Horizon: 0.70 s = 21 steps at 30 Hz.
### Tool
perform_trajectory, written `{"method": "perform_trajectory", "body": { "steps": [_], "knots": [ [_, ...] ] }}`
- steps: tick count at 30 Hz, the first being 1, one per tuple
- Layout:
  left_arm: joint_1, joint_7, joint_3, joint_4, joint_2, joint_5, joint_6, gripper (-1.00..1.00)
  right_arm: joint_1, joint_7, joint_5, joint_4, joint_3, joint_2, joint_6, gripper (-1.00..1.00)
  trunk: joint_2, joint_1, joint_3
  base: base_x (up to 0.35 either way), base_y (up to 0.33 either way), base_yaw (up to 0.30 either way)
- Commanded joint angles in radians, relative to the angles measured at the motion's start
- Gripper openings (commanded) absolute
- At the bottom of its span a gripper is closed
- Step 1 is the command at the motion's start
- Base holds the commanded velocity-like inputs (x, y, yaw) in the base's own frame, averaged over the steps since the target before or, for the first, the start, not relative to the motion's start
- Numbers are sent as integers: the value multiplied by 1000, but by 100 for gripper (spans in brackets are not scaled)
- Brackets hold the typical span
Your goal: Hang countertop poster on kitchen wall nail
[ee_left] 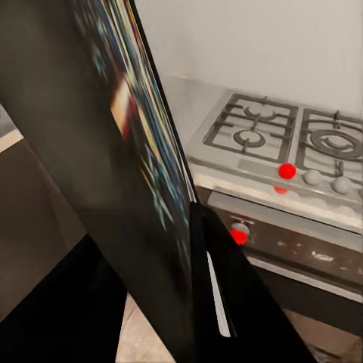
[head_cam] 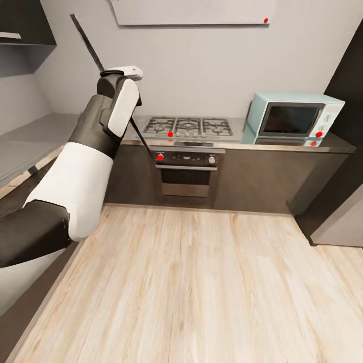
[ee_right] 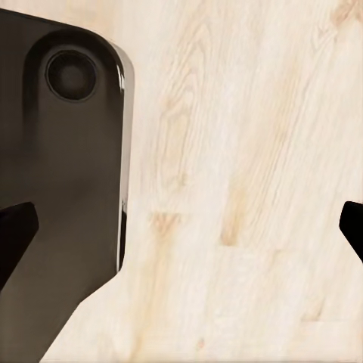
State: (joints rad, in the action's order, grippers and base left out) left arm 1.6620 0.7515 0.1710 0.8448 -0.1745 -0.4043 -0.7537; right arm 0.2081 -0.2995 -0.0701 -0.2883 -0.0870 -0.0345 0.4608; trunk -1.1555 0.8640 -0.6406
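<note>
The poster (head_cam: 89,46) hangs in the air edge-on, a thin black line slanting from the upper left down towards the oven. My left gripper (head_cam: 124,71) is raised at the wall's height and is shut on it. The left wrist view shows the poster (ee_left: 144,151) at a steep angle, with its colourful print and dark frame running between the black fingers (ee_left: 234,302). The kitchen countertop (head_cam: 237,137) runs grey along the back wall. My right gripper (ee_right: 181,231) is open over the wooden floor, its fingertips far apart at the picture's sides.
A gas hob (head_cam: 189,126) sits in the worktop above an oven (head_cam: 185,174). A pale blue microwave (head_cam: 295,114) stands at the right. A light panel (head_cam: 191,11) with a red dot (head_cam: 265,20) hangs on the wall. A dark tall unit (head_cam: 348,126) stands at the right.
</note>
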Motion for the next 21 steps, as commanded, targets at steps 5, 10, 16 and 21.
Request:
{"method": "perform_trajectory", "body": {
  "steps": [5, 10, 16, 21],
  "knots": [
    [-10, 9, 2, 2, 0, -5, -3, -100, 1, -10, -8, -2, -7, -1, -4, 100, -1, 0, 7, -173, 0, -20],
    [-12, 9, 2, 2, 0, -5, -2, -100, 1, -10, -8, -2, -7, -1, -4, 100, -1, 0, 11, -309, 0, -4],
    [-16, 9, 2, 2, 0, -5, -3, -100, 1, -11, -8, -3, -7, -1, -4, 100, -1, 0, 12, -338, 0, 0],
    [-23, 8, 2, 1, 0, -7, -3, -100, 1, -11, -8, -3, -7, -1, -4, 100, -1, 0, 12, -169, 0, 0]
  ]
}}
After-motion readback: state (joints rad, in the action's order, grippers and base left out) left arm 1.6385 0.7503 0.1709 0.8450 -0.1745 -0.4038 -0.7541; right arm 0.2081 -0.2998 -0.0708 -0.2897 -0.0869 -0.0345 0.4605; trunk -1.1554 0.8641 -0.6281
